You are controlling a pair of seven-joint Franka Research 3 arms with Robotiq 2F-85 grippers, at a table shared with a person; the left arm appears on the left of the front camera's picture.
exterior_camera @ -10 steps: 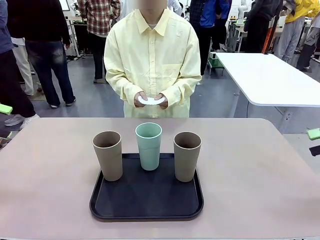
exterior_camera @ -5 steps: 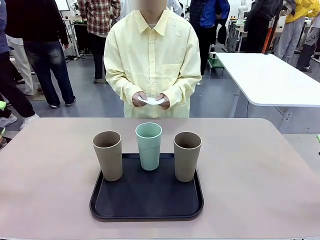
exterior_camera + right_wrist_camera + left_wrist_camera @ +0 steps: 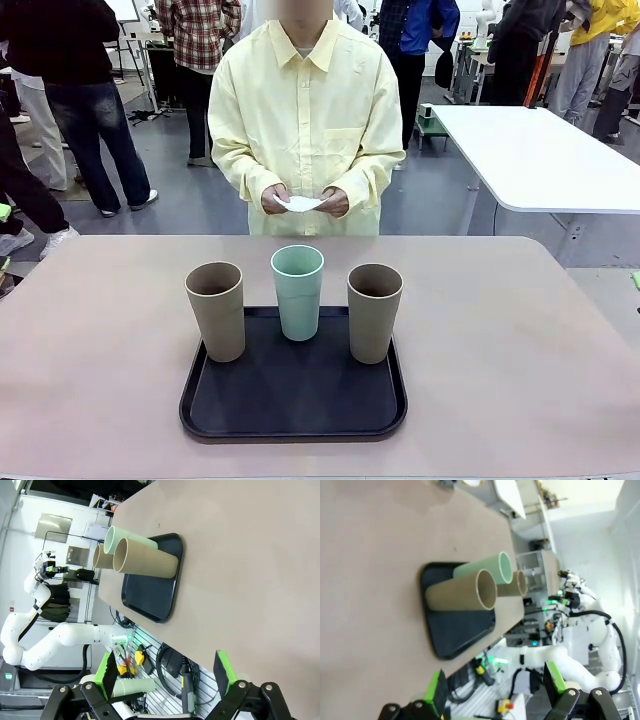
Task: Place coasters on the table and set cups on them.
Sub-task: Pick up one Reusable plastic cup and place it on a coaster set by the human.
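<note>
**Coasters off the worktop, cups waiting on the tray**

The coasters [image 3: 300, 203] are in the person's hands [image 3: 334, 203], beyond the far edge of the tray [image 3: 290, 412] and above the worktop [image 3: 100, 380] rather than on it (how many are in that white stack you probably can't tell). The cups stand upright on the tray, long axes vertical, with the mint-green cup [image 3: 298, 292] rearmost. Your left gripper [image 3: 495, 685] and right gripper [image 3: 165, 672] hang spread and empty, out to either side of the tray. The person's hands look far nearer the coasters than either arm.
</note>
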